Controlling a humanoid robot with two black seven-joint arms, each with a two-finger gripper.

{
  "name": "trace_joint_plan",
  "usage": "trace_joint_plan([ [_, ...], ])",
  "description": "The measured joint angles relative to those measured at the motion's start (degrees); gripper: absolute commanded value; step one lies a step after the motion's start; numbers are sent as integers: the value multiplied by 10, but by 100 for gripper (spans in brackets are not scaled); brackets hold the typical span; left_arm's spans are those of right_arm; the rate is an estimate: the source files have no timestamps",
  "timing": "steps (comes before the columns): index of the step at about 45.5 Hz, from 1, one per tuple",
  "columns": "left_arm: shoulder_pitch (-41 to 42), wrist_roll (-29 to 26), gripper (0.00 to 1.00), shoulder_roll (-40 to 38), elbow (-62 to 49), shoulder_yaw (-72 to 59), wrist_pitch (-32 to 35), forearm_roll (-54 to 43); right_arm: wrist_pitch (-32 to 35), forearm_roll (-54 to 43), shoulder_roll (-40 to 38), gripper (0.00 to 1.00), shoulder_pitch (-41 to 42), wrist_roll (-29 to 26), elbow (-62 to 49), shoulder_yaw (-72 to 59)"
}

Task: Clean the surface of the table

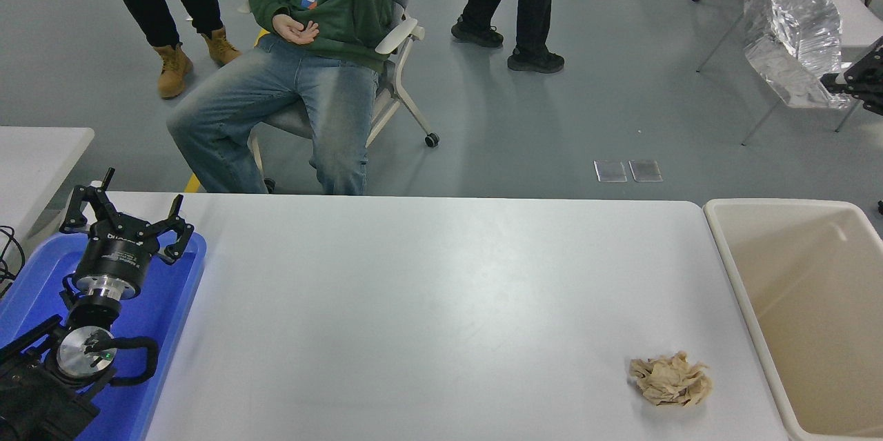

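**Only one crumpled wad left on the tabletop**

Plainly, the table surface [428, 317] filled the lower half of the head view, a broad white matte top with rounded far corners. Toward five o'clock on it lay a crumpled tan paper wad [670, 379], near the right edge and just short of the beige bin [759, 303] that stood against the table at three o'clock. Nothing touched the wad.

The left gripper [124, 220] sat parked at eight o'clock over a blue tray [169, 330], its fingers spread wide and holding nothing. The right gripper [855, 79] showed only as a black edge at two o'clock, high over the floor and well apart from the table, against a crinkled silver, foil-like bag [793, 34] that seemed to hang from it; whether its fingers were spread or closed could not be told.

By the look of it, the wad would be very light and soft, crushing under any squeeze and not slippery. A grip across its middle from above, fingers straddling the bulk, seemed soundest; a pinch on a loose outer fold might tear or let it unfold.

A seated person [310, 47] in a green top was at twelve o'clock beyond the table, one hand raised.
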Motion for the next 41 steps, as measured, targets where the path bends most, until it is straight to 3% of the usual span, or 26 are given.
trace_joint_plan([
  [14, 0, 0, 100, 0, 0, 0, 0, 0, -97, 30, 2, 0, -57, -22, -32, 1],
  [41, 0, 0, 100, 0, 0, 0, 0, 0, -324, 110, 45, 0, -212, -127, -40, 2],
])
